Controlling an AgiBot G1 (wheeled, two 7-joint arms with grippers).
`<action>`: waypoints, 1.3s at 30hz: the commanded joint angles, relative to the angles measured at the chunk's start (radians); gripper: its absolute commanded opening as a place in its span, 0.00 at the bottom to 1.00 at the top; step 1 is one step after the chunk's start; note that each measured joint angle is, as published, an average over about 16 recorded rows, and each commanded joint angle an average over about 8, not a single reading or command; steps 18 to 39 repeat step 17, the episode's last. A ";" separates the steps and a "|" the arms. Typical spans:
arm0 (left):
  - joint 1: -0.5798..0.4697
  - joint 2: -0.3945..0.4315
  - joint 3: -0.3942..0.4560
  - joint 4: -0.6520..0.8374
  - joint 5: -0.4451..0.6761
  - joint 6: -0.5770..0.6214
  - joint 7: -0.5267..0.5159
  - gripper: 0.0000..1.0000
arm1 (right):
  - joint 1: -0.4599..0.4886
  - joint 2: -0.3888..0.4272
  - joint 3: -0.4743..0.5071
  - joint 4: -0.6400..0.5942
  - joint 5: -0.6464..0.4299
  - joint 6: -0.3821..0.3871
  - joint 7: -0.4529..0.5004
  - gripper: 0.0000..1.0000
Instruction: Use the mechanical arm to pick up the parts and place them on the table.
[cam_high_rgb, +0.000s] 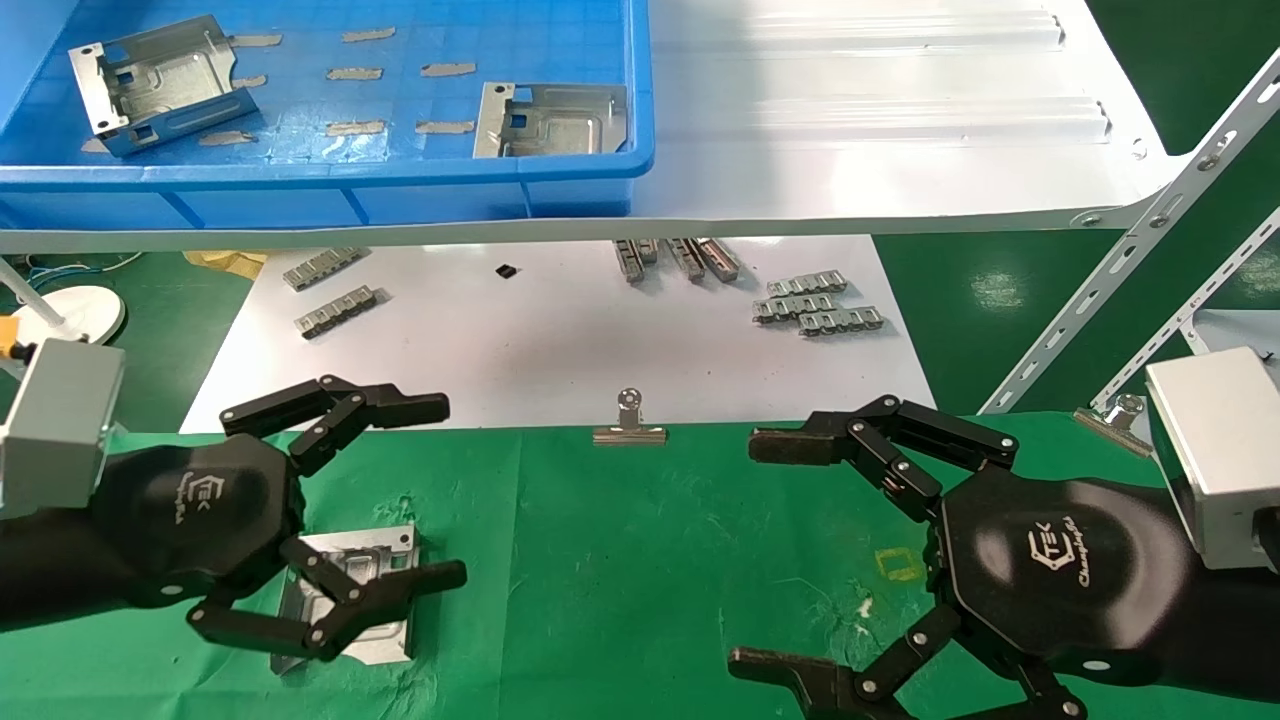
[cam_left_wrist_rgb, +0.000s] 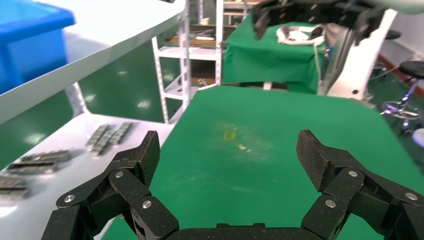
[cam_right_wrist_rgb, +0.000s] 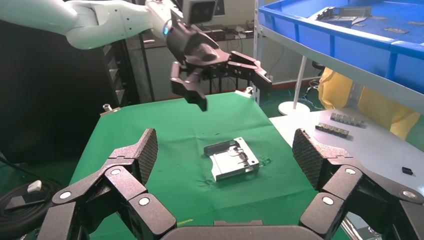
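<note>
One silvery stamped sheet-metal bracket (cam_high_rgb: 355, 590) lies flat on the green cloth counter (cam_high_rgb: 620, 560) beneath the wide-open, empty left hand (cam_high_rgb: 445, 490); stiff, light, slippery, best gripped across folded edges. Right hand (cam_high_rgb: 745, 550) spread, empty.

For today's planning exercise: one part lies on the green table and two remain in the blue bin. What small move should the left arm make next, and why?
Probably lift toward the blue bin. The left gripper hangs open and empty above the placed part, and two parts wait there.

table (cam_high_rgb: 620, 560): bright green, yellow square mark | parts (cam_high_rgb: 350, 590): silvery | bin (cam_high_rgb: 330, 180): blue | grippers (cam_high_rgb: 330, 500): black
</note>
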 joint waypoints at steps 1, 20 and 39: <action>0.014 -0.007 -0.013 -0.038 -0.010 -0.004 -0.027 1.00 | 0.000 0.000 0.000 0.000 0.000 0.000 0.000 1.00; 0.098 -0.050 -0.092 -0.265 -0.068 -0.025 -0.182 1.00 | 0.000 0.000 -0.001 0.000 0.001 0.001 0.000 1.00; 0.098 -0.050 -0.092 -0.265 -0.068 -0.025 -0.182 1.00 | 0.000 0.000 -0.001 0.000 0.001 0.001 0.000 1.00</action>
